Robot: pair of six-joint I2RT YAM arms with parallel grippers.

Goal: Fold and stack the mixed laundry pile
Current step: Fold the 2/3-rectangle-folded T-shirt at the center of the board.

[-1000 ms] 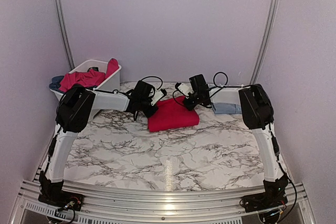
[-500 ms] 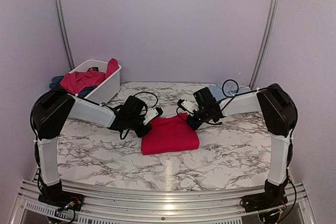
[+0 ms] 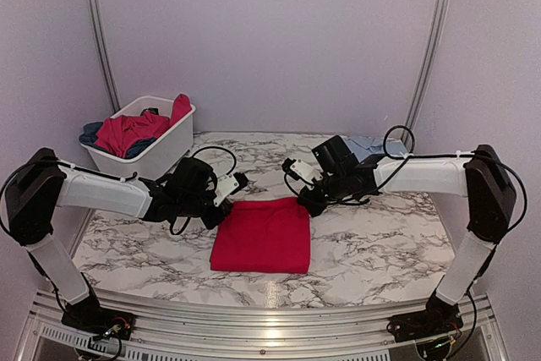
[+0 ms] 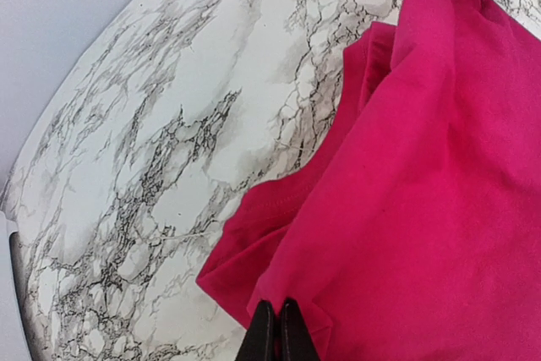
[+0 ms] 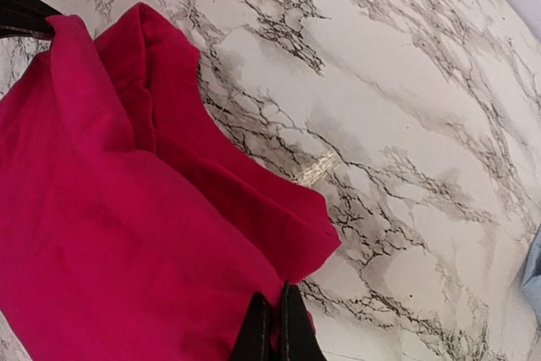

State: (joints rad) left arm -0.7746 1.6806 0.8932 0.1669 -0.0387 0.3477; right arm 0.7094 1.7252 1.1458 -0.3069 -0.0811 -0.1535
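The 2 arms stretch low toward mid-frame, elbows out; the left hand (image 3: 224, 206) and right hand (image 3: 304, 203) are both pinched tight.

The red garment (image 3: 260, 234) is showing a bright pinkish red against the desk (image 3: 372, 251), which is showing white marble with grey-black veins. The basket (image 3: 175, 143) is showing white, its cloths (image 3: 127, 130) red and dark blue. The left claw (image 4: 275, 331) and right claw (image 5: 270, 327) are showing black.
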